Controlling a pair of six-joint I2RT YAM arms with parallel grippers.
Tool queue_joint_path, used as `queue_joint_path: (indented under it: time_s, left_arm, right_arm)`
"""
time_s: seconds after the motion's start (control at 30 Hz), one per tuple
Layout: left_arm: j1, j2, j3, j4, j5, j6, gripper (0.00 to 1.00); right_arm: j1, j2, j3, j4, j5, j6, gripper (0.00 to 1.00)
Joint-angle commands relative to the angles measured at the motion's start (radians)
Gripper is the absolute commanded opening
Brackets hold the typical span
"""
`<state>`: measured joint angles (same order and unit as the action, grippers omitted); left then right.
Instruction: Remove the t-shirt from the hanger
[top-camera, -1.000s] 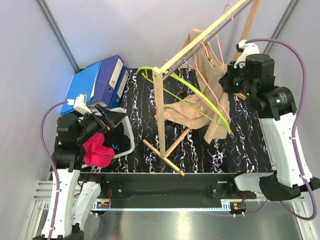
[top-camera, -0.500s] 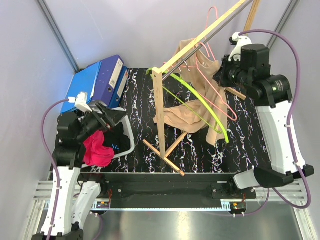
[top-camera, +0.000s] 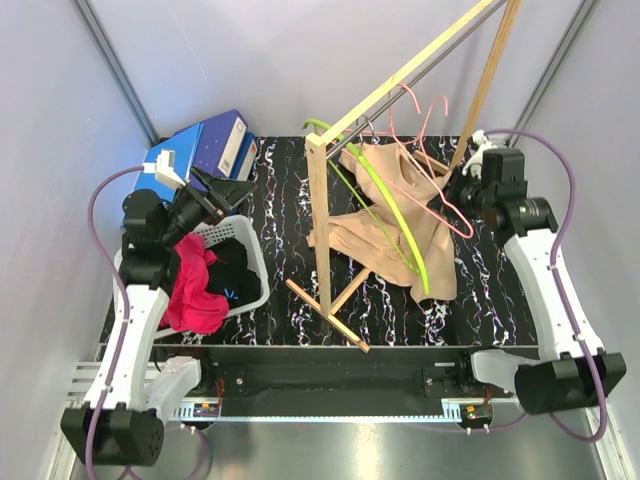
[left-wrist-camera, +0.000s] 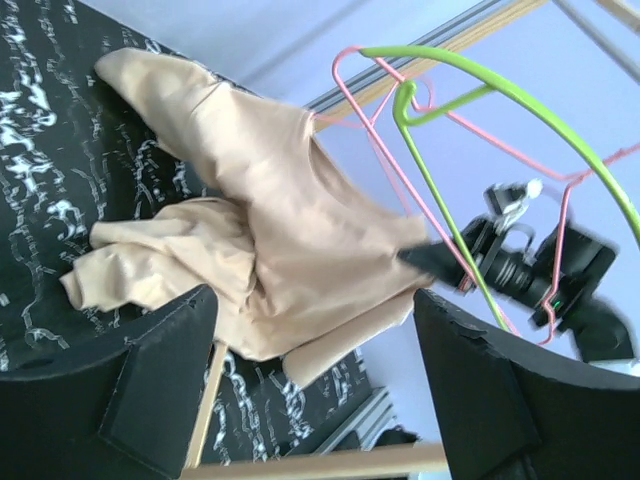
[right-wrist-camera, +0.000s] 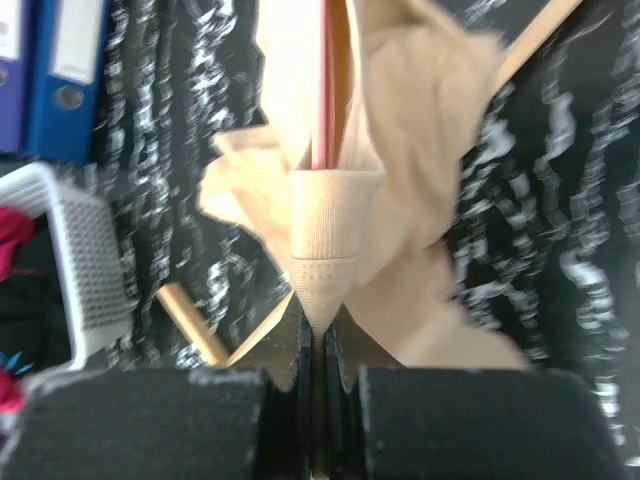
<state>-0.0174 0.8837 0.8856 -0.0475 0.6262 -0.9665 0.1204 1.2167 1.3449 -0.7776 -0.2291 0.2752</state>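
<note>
My right pincer (right-wrist-camera: 318, 328) is pinched tight on an edge of the tan t-shirt (top-camera: 385, 235), which hangs on the pink hanger (top-camera: 446, 203) and sags onto the table (top-camera: 500, 300), so I can tug it off, while my left pincer (top-camera: 222, 190) is wide open and holds nothing.

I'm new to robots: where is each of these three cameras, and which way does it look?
Top external: fixed above and behind the arms, looking down on the table, rack, left gripper and right gripper.
Left wrist: on the left arm, facing across at the t-shirt; its own open fingers frame the bottom.
Right wrist: on the right arm, looking along its shut fingers, which pinch the t-shirt's edge.
Shared: both wrist views show the t-shirt and pink hanger.
</note>
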Motion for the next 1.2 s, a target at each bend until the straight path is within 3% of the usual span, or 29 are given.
queue_joint_path:
  time_s: [0.0, 0.13, 0.27, 0.53, 0.7, 1.17]
  left_arm:
    - [0.004, 0.095, -0.022, 0.231, 0.052, -0.087, 0.82]
    - [-0.038, 0.164, -0.063, 0.346, 0.044, -0.115, 0.79]
    - [-0.175, 0.221, -0.057, 0.333, -0.016, -0.046, 0.75]
    - [-0.28, 0.235, -0.181, 0.54, -0.151, -0.047, 0.64]
    - [-0.308, 0.285, -0.194, 0.618, -0.174, -0.034, 0.62]
    - [-0.403, 0.356, -0.122, 0.482, -0.301, 0.121, 0.63]
  right_arm:
    - [-0.008, -0.153, -0.148, 0.239, -0.237, 0.154, 0.0]
    - [-0.008, -0.215, -0.447, 0.55, -0.497, 0.34, 0.0]
    - [-0.008, -0.244, -0.587, 0.65, -0.567, 0.386, 0.0]
    - [0.053, -0.24, -0.612, 0.632, -0.682, 0.329, 0.0]
    - [0.224, -0.2, -0.618, 0.646, -0.655, 0.305, 0.0]
    - [0.274, -0.184, -0.625, 0.687, -0.77, 0.277, 0.0]
